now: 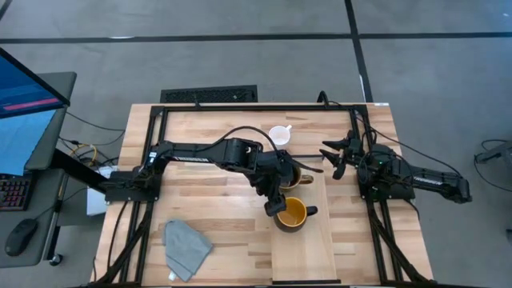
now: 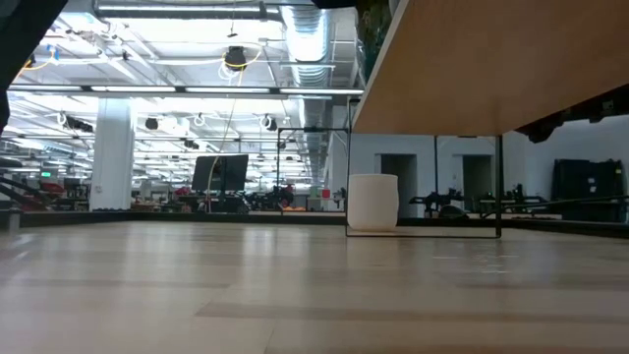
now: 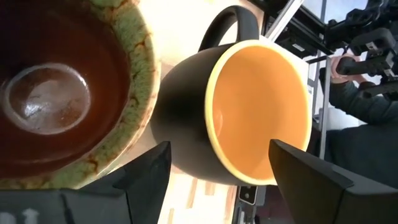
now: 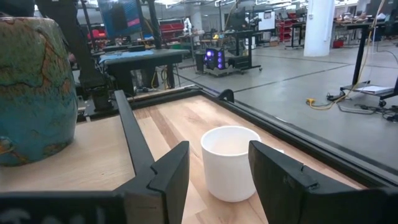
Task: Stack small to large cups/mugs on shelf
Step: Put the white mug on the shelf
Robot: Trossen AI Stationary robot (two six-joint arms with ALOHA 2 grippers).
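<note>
L gripper (image 1: 276,206) jaws wide, either side of yellow-inside dark mug (image 1: 292,214) on pale wood shelf board (image 1: 308,248), beside glossy brown mug (image 1: 293,176). R gripper (image 1: 332,158) open near small white mug (image 1: 279,135)

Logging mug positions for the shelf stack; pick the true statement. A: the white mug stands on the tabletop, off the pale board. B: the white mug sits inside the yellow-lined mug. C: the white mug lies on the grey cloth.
A: in the high view the white mug stands alone on the striped tabletop, beyond the pale board that carries the yellow-lined mug.
</note>
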